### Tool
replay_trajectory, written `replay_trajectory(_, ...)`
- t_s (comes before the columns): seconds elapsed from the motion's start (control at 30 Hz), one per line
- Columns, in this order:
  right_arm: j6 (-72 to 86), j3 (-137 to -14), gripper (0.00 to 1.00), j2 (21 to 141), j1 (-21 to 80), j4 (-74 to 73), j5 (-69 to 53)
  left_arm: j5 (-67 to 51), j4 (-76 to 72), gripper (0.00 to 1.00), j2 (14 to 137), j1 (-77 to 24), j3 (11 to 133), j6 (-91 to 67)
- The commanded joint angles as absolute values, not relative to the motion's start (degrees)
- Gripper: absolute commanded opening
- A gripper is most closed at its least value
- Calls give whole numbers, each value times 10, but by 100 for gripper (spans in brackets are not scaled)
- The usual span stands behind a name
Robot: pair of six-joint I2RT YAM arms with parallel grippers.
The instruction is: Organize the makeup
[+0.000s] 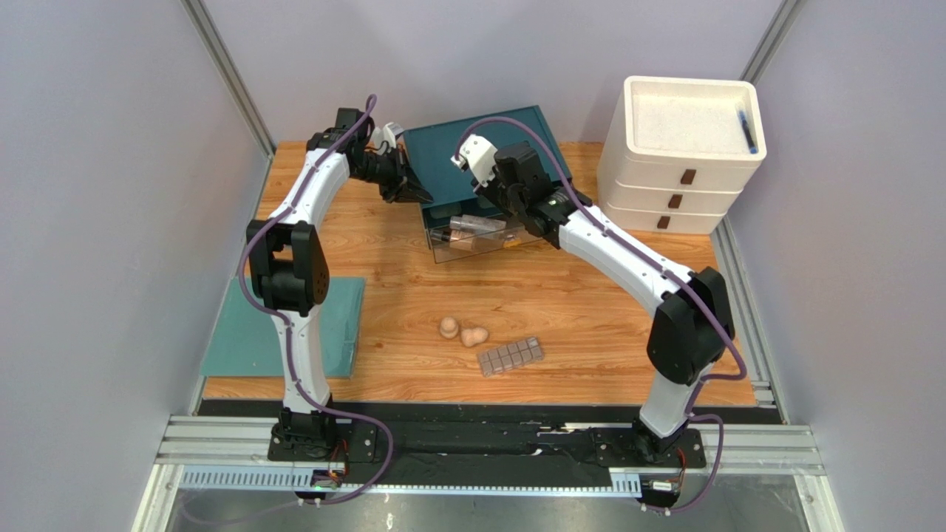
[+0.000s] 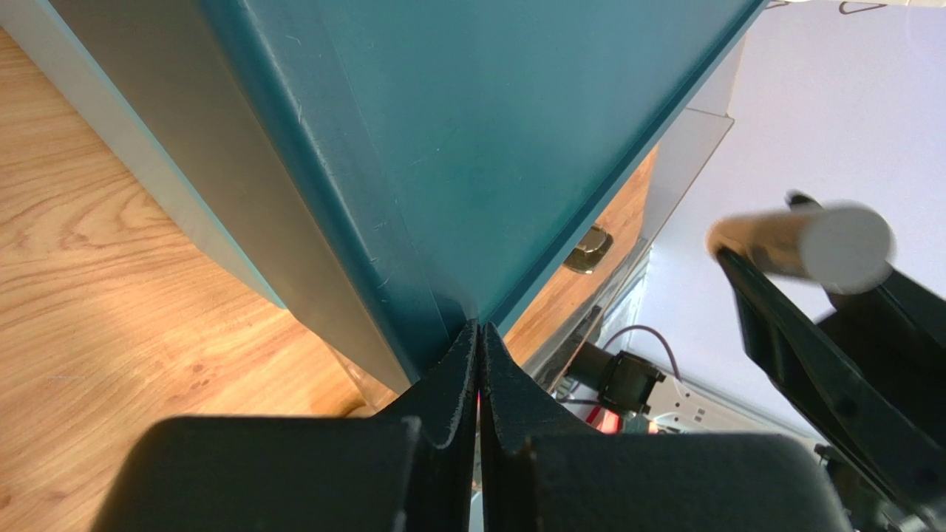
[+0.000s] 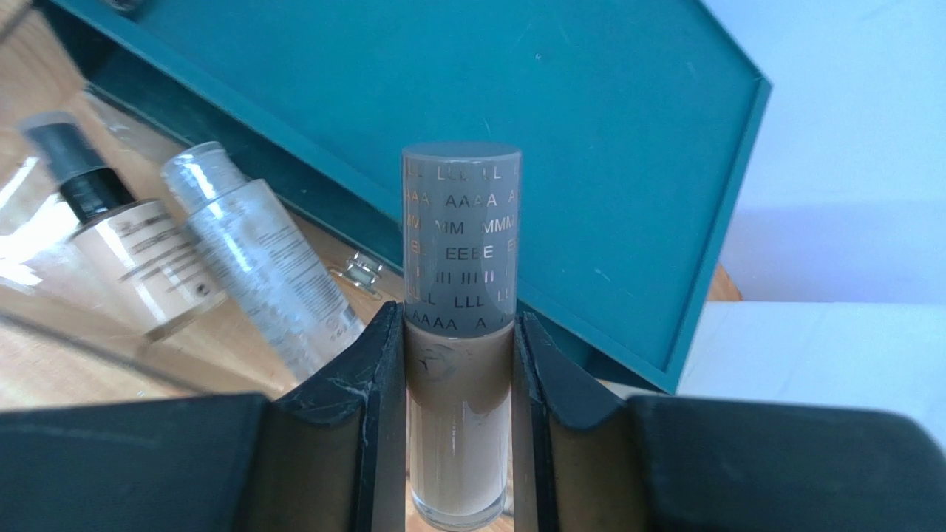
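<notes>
A short brown-tinted tube (image 3: 460, 377) with a lettered grey cap stands between the fingers of my right gripper (image 3: 459, 321), with a finger pad pressed against each side of it. That gripper (image 1: 505, 225) hovers over a clear box (image 1: 439, 253). In the box lie a clear cylindrical bottle (image 3: 267, 261) and a beige pump bottle (image 3: 128, 249). My left gripper (image 2: 480, 330) is shut, its tips against the edge of the raised teal lid (image 2: 477, 133). Two beige sponges (image 1: 461, 331) and a palette (image 1: 511, 356) lie on the table nearer the arms.
A white three-drawer unit (image 1: 677, 177) stands at the back right with a blue pen (image 1: 747, 128) in its top tray. A teal mat (image 1: 344, 321) lies at the left table edge. Grey walls close in on both sides.
</notes>
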State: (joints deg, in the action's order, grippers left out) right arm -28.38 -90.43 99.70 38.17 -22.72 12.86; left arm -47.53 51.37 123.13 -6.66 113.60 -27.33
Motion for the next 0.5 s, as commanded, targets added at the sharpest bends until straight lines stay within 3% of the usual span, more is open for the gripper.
replay_trajectory(0.0,-300,-944,0,1025,370,-193,134,-433,577,2,1246,-66,1110,-248)
replay_trajectory(0.2,-294,-911,0,1031,364,-177,129,-434,577,2,1248,-66,1113,-248)
replay_trajectory(0.4,-275,-909,12,1037,353,-199,113,-434,586,2,1257,-66,1128,-243)
replay_trajectory(0.43,-275,-908,32,1036,353,-203,111,-434,587,2,1258,-66,1129,-244)
replay_trajectory(0.47,-276,-906,41,1035,352,-203,110,-433,587,2,1257,-66,1131,-245)
